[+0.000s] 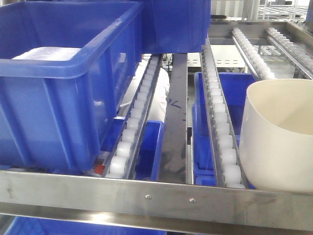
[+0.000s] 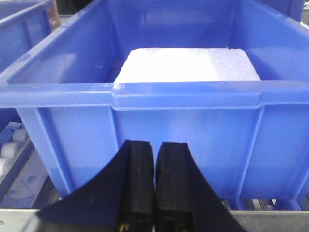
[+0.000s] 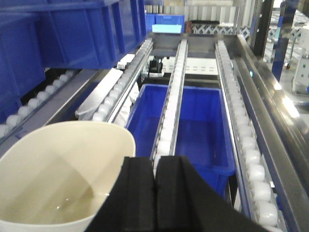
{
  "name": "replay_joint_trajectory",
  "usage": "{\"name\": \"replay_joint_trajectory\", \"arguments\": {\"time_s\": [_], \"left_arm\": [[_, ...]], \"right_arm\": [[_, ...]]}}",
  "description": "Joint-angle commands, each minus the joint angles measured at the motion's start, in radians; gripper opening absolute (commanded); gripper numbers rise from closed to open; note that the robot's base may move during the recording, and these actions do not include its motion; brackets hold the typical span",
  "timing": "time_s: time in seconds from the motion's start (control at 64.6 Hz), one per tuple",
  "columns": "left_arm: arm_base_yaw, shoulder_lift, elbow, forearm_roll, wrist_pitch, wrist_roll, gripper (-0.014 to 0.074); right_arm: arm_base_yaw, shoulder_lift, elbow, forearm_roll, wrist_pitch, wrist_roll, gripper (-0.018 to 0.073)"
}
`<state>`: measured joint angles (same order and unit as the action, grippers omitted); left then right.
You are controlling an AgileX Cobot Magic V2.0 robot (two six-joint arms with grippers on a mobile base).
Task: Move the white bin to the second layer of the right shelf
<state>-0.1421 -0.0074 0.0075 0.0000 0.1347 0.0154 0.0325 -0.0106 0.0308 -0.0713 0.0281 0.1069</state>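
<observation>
Both arms' fingers (image 2: 154, 186) (image 3: 155, 193) together, empty; white bin (image 1: 279, 134) cut off at frame edge.

**Even light, soft close-up focus**

I see bright, cool overhead light throughout. Glare streaks the front rail (image 1: 146, 193) and the rack's steel side (image 3: 277, 121). The white bin (image 1: 279, 142) looks slightly soft; the near black fingers (image 2: 140, 188) blur.
</observation>
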Motion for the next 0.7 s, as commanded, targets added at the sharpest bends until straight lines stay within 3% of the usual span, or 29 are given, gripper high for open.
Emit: {"name": "replay_joint_trajectory", "arguments": {"time_s": [0.0, 0.681], "left_arm": [[-0.004, -0.015, 0.037, 0.000, -0.087, -0.003, 0.0085], [-0.004, -0.015, 0.037, 0.000, -0.087, -0.003, 0.0085]], "right_arm": [[-0.004, -0.020, -0.016, -0.009, -0.076, -0.003, 0.0056], [-0.004, -0.020, -0.017, -0.009, -0.076, -0.003, 0.0056]]}}
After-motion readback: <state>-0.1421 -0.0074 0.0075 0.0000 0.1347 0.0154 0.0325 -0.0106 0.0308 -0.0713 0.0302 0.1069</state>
